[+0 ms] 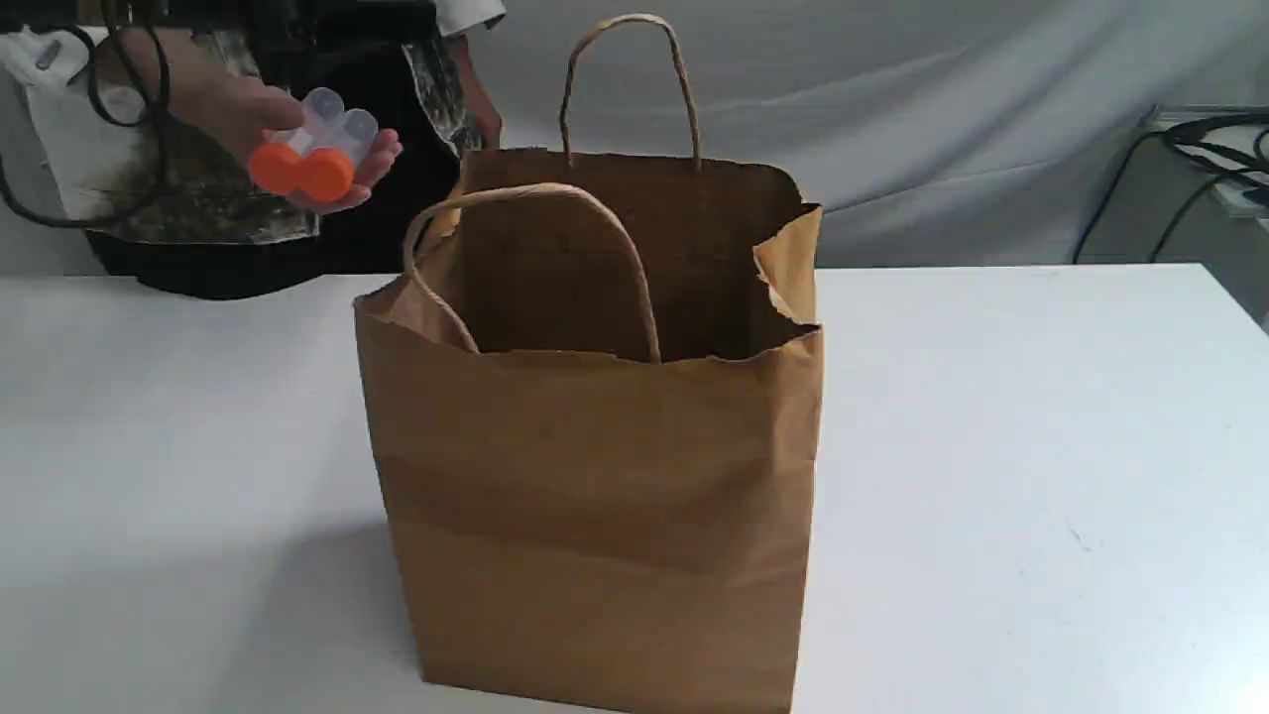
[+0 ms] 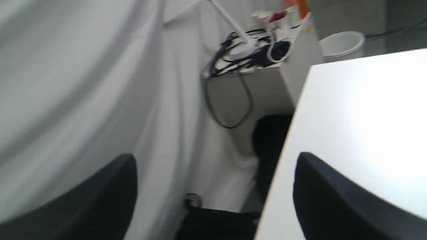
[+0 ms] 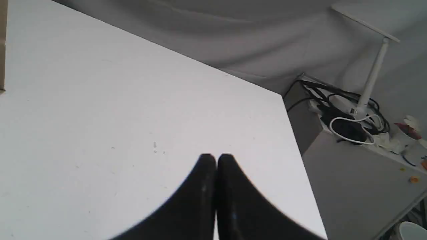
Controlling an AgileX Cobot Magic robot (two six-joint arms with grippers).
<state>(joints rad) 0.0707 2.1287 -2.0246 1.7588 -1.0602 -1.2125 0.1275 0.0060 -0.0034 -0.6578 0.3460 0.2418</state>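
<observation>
We record: left gripper (image 2: 216,158) spread wide, holding nothing. Right gripper (image 3: 217,157) pinched closed, empty, over the table (image 3: 100,100), well apart from the upright paper bag (image 1: 595,476).

Free room and obstacles. The paper bag (image 1: 595,446) stands upright at mid-table with its mouth open upward. Its near handle (image 1: 525,189) arches across the opening and its far handle (image 1: 625,17) rises above the rear rim, so both narrow entry from above. A torn flap (image 1: 788,263) juts at the right rim. The table (image 1: 1041,446) offers open passage right and left of the bag. Far left, a person's hand (image 1: 233,114) with orange-capped vials (image 1: 322,149) occupies the air near the bag's rim.
</observation>
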